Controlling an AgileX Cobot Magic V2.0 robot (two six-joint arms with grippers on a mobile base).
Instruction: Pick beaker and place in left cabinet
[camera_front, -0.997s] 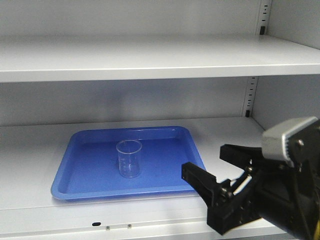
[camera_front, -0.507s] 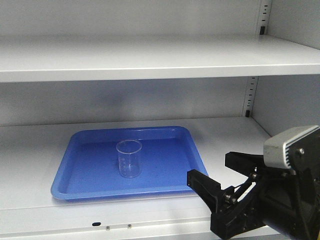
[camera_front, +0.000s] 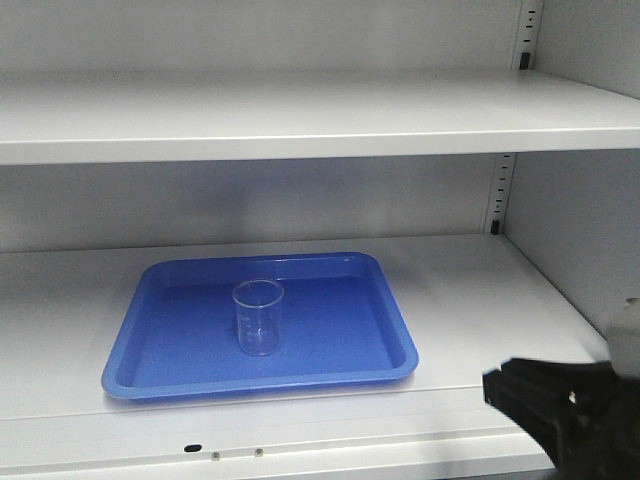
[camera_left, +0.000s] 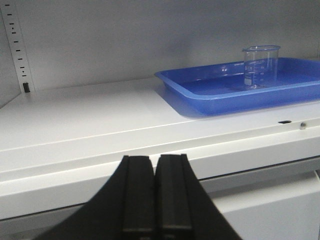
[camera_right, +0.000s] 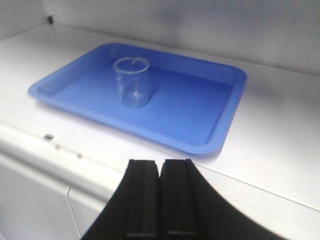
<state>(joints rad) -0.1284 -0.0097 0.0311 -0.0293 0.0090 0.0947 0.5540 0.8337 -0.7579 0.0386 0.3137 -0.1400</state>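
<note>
Your beaker (camera_front: 259, 317) stands upright in the blue tray (camera_front: 180, 372).
Both grippers, left gripper (camera_left: 155, 195) and right gripper (camera_right: 159, 197), sit pressed closed and empty, well short of it.

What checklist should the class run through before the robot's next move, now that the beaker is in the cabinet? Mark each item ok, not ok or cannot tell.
1. Beaker upright: ok.
2. Beaker inside the blue tray, away from its rim: ok.
3. Tray resting fully on the left cabinet shelf: ok.
4. Right gripper shut and holding nothing: ok.
5. Left gripper shut, in front of the shelf edge, away from the tray: ok.
6. Right arm free of the shelf edge: cannot tell; only part of it shows in the front view.
</note>
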